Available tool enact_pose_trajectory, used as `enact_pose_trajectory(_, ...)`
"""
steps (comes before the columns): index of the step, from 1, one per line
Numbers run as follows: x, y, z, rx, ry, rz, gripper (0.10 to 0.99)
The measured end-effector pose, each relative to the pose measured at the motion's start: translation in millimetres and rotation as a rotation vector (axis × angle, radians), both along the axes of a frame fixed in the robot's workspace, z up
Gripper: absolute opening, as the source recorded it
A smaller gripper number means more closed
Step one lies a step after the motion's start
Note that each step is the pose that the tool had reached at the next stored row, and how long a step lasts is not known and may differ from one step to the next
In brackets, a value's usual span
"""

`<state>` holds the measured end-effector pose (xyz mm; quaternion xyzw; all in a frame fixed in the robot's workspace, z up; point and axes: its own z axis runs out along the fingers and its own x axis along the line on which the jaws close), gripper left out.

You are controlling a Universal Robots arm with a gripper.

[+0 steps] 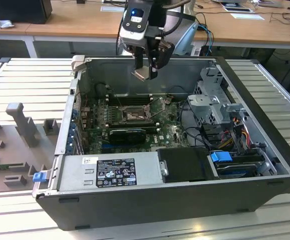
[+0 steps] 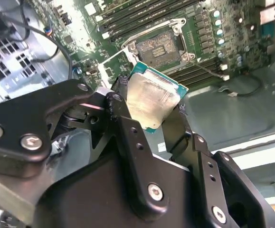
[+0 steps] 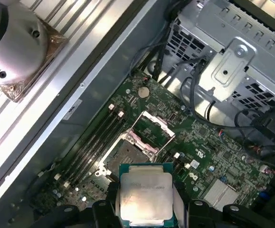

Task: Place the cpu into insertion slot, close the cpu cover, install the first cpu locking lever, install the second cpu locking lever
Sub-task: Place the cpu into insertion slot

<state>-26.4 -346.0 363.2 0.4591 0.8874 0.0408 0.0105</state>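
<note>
The cpu [image 2: 151, 102], a flat square chip with a matte silver-grey metal lid on a green substrate, is clamped by opposite edges between the black fingers of the end effector [image 1: 147, 75], suspended clear of the dark, silver-rimmed insertion slot [image 1: 133, 116] and, in the exterior view, at 12 o'clock from it.

**Robotics lab bench**

An opened computer case [image 1: 185, 200] sits on a slatted metal surface [image 1: 29, 85]. At twelve o'clock in the exterior view, wooden desks [image 1: 84, 22] carry papers [image 1: 247, 15] and cables [image 1: 285, 15]; grey fixtures [image 1: 17, 120] lie at nine.
</note>
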Motion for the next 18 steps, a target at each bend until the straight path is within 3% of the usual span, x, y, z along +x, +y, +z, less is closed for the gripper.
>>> enact_pose_trajectory(1,0.0,0.0,-1.1,0.0,0.0029,-0.03,0.533)
enact_pose_trajectory(3,0.0,0.0,-2.8,0.0,0.0217,-0.067,0.533)
enact_pose_trajectory(5,0.0,0.0,-4.4,-0.001,0.0447,-0.08,0.533)
enact_pose_trajectory(6,0.0,0.0,-5.3,-0.001,0.0504,-0.087,0.533)
enact_pose_trajectory(9,0.0,0.0,-8.6,0.0,0.0544,-0.132,0.533)
enact_pose_trajectory(16,0.0,0.0,-16.7,0.004,0.0543,-0.282,0.533)
enact_pose_trajectory(18,0.0,0.0,-20.7,0.006,0.0543,-0.348,0.533)
